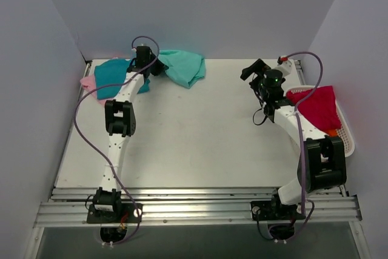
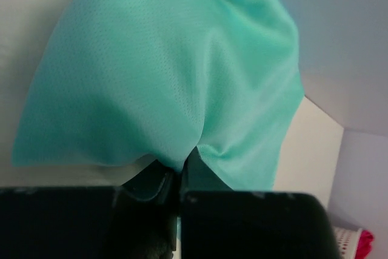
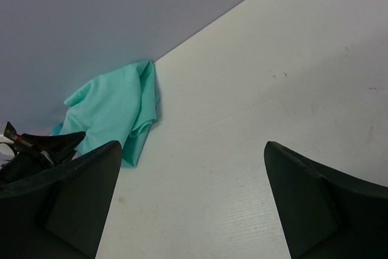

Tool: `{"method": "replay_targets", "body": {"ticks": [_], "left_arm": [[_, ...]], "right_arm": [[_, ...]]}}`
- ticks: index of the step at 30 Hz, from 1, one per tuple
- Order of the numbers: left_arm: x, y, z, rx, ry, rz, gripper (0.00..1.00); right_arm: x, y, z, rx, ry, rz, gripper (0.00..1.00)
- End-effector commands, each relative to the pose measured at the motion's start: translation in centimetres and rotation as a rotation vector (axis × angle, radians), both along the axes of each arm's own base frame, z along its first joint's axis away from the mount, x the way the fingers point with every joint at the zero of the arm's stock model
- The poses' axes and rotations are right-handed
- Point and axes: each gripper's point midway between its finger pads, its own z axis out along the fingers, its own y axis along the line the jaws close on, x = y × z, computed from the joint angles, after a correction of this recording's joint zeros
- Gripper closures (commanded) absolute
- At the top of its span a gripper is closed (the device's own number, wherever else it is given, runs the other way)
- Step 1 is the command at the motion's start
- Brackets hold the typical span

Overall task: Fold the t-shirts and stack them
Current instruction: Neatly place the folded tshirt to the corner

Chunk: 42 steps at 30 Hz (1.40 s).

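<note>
Table (image 1: pixel 182 137): mint tee (image 1: pixel 185 68), teal tee (image 1: pixel 111 76), pink tee (image 1: pixel 88 82), basket (image 1: pixel 347 139)

Mint-green tee (image 2: pixel 163 77) filling most of frame, a fold pinched btwn closed L gripper (image 2: pixel 180 183) jaws at btm centre, white table (image 2: pixel 309 150) beneath, grey wall (image 2: pixel 339 28) upper R, white basket (image 2: pixel 345 238) corner btm R

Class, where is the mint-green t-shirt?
Top view: the mint-green t-shirt lies at the table's far edge, left of centre, beside the teal t-shirt, pinched by the left gripper.
</note>
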Motion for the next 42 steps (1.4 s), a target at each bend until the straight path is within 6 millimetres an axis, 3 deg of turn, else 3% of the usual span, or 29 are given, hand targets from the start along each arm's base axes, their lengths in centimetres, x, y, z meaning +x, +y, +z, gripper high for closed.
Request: {"method": "replay_targets", "body": {"ticks": [1,3,4,5,7,10,11,12,14,15,16,17,19,20,23,24,25,26,27,28,30,32,37,38,39,41,42], "left_arm": [[0.1,2.6,9.4,0.219,-0.165,-0.069,0.98],[0.1,5.7,10.5,0.284,-0.163,-0.021,0.98],[-0.2,6.7,13.7,0.316,-0.216,-0.015,0.98],[-0.2,8.9,14.4,0.346,-0.22,0.021,0.98],[-0.8,10.9,16.4,0.402,-0.241,0.031,0.98],[-1.8,14.9,17.8,0.454,-0.222,0.062,0.98],[-2.2,15.4,17.5,0.468,-0.202,0.065,0.98],[-2.4,19.2,17.6,0.481,-0.185,0.118,0.98],[-3.4,21.4,17.3,0.49,-0.167,0.134,0.98],[-3.9,23.5,17.1,0.496,-0.156,0.162,0.98],[-4.6,24.5,18.3,0.495,-0.171,0.178,0.98],[-5.1,25.3,16.3,0.488,-0.137,0.182,0.98],[-6.3,27.6,16.6,0.465,-0.135,0.217,0.98],[-7.0,28.1,14.6,0.455,-0.102,0.218,0.98],[-8.4,29.5,13.1,0.429,-0.071,0.24,0.97],[-9.3,29.5,11.0,0.386,-0.016,0.25,0.91],[-9.7,29.7,10.4,0.346,-0.013,0.242,0.78],[-10.2,29.4,9.5,0.314,0.008,0.239,0.32],[-11.1,29.0,7.6,0.275,0.058,0.243,0.18],[-11.3,28.8,7.3,0.262,0.06,0.247,0.08],[-12.7,27.3,5.7,0.212,0.084,0.222,0.06],[-13.0,26.3,5.4,0.215,0.08,0.219,0.06],[-14.5,25.9,6.3,0.205,0.087,0.238,0.06],[-14.6,25.7,6.9,0.204,0.07,0.237,0.06],[-14.9,25.4,9.3,0.213,0.02,0.24,0.06],[-15.6,25.2,10.9,0.228,-0.049,0.251,0.06],[-16.0,25.2,14.3,0.251,-0.127,0.272,0.06]], "right_arm": [[0.0,0.5,2.5,0.052,-0.083,0.035,0.0],[0.1,0.4,2.3,0.061,-0.084,0.039,0.0],[0.2,0.4,2.2,0.07,-0.087,0.04,0.0],[0.2,0.5,2.1,0.076,-0.088,0.045,0.0],[0.4,1.1,1.9,0.095,-0.089,0.073,0.0],[0.5,1.7,1.5,0.116,-0.089,0.105,0.0],[0.5,2.1,1.3,0.127,-0.086,0.119,0.0],[0.5,2.2,1.1,0.13,-0.087,0.125,0.0],[0.7,2.4,0.7,0.143,-0.084,0.133,0.0],[0.7,2.7,0.7,0.151,-0.085,0.148,0.0],[0.8,2.9,0.6,0.159,-0.086,0.154,0.0],[0.9,3.1,0.3,0.164,-0.08,0.161,0.0],[1.0,3.5,0.7,0.179,-0.09,0.18,0.0],[1.1,3.6,0.5,0.182,-0.089,0.183,0.0],[1.1,3.9,0.9,0.192,-0.097,0.192,0.0],[1.1,3.9,0.7,0.193,-0.092,0.19,0.0],[1.1,3.9,0.7,0.194,-0.093,0.19,0.0],[1.1,3.9,0.5,0.194,-0.089,0.191,0.0],[1.1,4.0,0.5,0.195,-0.087,0.194,0.0],[1.0,4.0,0.4,0.196,-0.084,0.193,0.0],[0.8,3.9,0.2,0.195,-0.082,0.19,0.0],[0.7,3.9,0.2,0.195,-0.083,0.188,0.0],[0.4,4.0,0.2,0.194,-0.081,0.195,0.0],[0.3,4.0,0.3,0.194,-0.084,0.194,0.0],[0.2,4.1,0.3,0.194,-0.084,0.192,0.0],[0.1,4.2,0.5,0.187,-0.088,0.192,0.0],[0.0,4.4,0.7,0.183,-0.09,0.192,0.0]]}}
